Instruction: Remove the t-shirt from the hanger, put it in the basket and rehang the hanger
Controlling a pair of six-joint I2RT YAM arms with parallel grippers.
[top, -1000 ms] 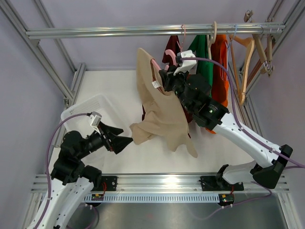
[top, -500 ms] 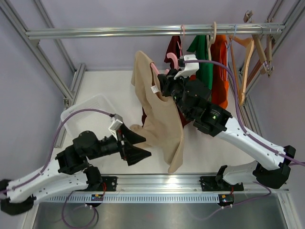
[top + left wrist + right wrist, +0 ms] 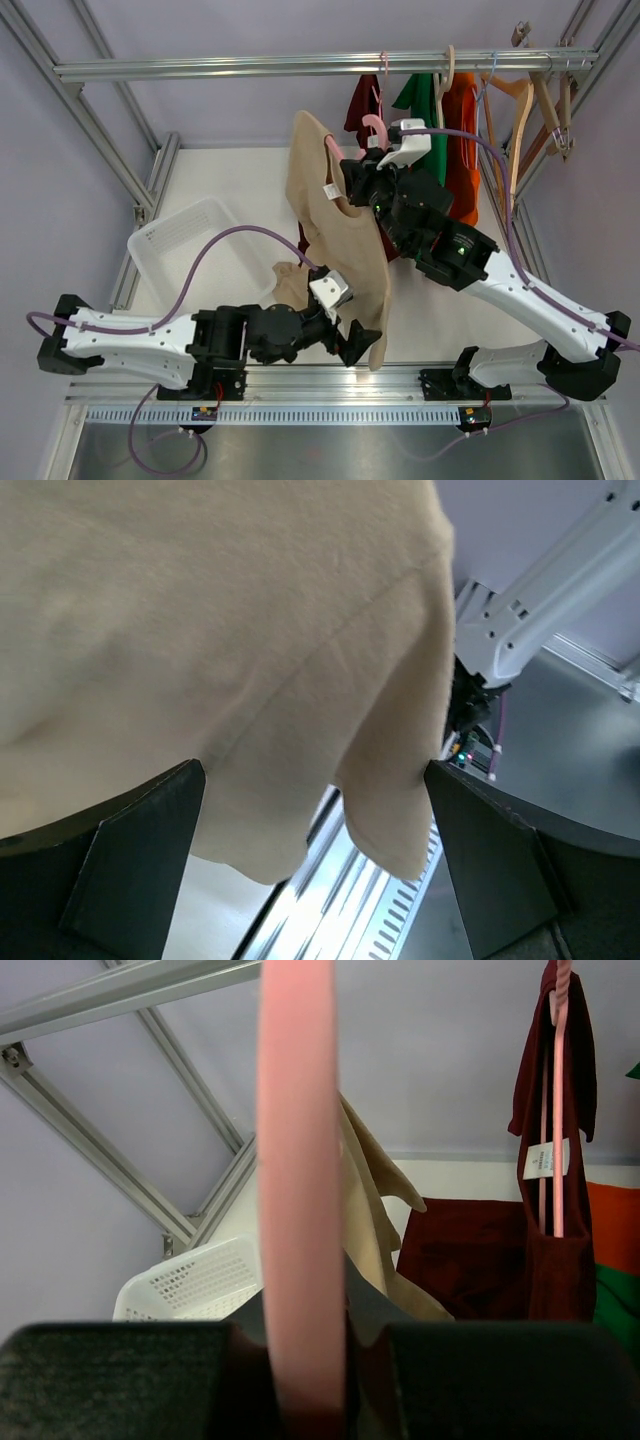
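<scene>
At the near edge of the bench (image 3: 230,180), my left gripper (image 3: 352,343) gaped wide just beside the hanging hem of the beige t-shirt (image 3: 335,235), placed to catch the cloth. My right gripper (image 3: 352,178) clenched the pink hanger (image 3: 297,1160) high above the bench, so the shirt draped free for pulling off.

The t-shirt (image 3: 335,235) hangs mid-scene on its hanger (image 3: 297,1160), with the basket (image 3: 165,235) on the counter (image 3: 240,175) to its left. Behind and to the right, other garments (image 3: 430,110) hang from the far rail (image 3: 250,66), bare hangers (image 3: 520,100) rightmost.
</scene>
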